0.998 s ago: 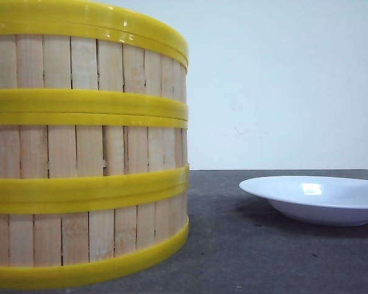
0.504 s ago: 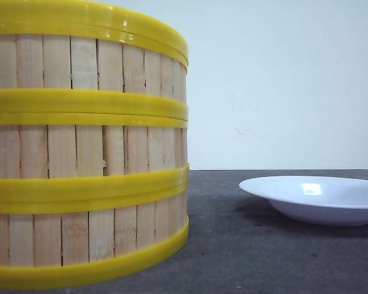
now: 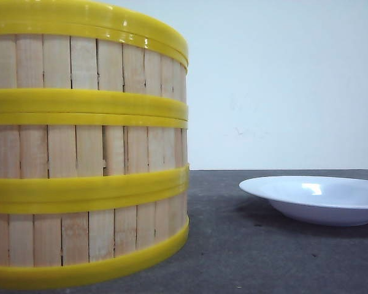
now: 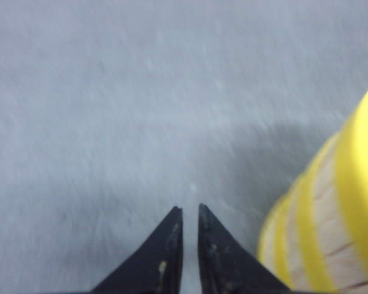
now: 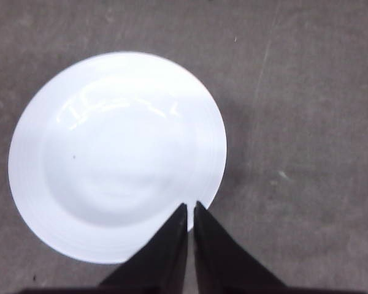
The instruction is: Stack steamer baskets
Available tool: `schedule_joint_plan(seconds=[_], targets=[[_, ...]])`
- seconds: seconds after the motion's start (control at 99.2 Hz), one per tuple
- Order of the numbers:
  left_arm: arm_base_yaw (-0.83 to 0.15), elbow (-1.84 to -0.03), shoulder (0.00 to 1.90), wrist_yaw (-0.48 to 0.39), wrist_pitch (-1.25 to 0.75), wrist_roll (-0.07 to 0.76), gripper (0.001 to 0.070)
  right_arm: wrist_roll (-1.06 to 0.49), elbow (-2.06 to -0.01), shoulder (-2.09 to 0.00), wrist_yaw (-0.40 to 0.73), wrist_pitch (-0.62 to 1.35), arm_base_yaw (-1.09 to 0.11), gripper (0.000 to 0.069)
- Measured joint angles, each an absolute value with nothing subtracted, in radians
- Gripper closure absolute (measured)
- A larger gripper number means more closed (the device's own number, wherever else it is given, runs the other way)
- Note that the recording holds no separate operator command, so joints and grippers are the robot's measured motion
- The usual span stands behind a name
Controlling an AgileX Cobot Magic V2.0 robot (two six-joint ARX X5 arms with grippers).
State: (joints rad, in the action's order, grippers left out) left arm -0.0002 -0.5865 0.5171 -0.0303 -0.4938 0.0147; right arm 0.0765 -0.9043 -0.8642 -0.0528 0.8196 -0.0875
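All I can see of my own hardware is two pairs of fingertips. My left arm's black, wedge-shaped gripper [image 4: 190, 211] tapers to two sharp points; its matte fingers [image 4: 218, 257] carry small yellowish flecks and scuffs. My right arm's black, pointed gripper [image 5: 191, 208] has the same triangular profile, its fingers [image 5: 224, 257] plain, dark and unmarked.

Matt bamboo-slat steamer baskets [image 3: 86, 147] (glossy yellow rims), glossy white plate [image 5: 116, 153], rough grey table [image 3: 264, 257]

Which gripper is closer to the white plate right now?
Right. The right gripper hangs over the white plate's rim; the left gripper is beside the steamer baskets, no plate in view.
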Motion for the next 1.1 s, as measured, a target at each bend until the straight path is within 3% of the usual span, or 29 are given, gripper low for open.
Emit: schedule_joint_plan(seconds=[0.151,0.343,0.534,1.099], targets=[[0.0,-0.314,0.331,0.051,-0.299,0.019,0.0693,0.076,-0.904,-0.864,-0.053,0.767,-0.088,0.068],[0.0,-0.101,0.142,0.073,-0.281,0.019,0.0693,0.076,-0.904,-0.864,-0.053,0.71,-0.088,0.068],[0.0,-0.052,0.002,0.07,-0.228,0.019,0.0693,0.076,-0.904,-0.864,-0.053,0.653,-0.088,0.068],[-0.001,-0.033,0.004,0.054,-0.183,0.067,0.0695,0.076,-0.904,-0.863,-0.053,0.502,-0.088,0.068]])
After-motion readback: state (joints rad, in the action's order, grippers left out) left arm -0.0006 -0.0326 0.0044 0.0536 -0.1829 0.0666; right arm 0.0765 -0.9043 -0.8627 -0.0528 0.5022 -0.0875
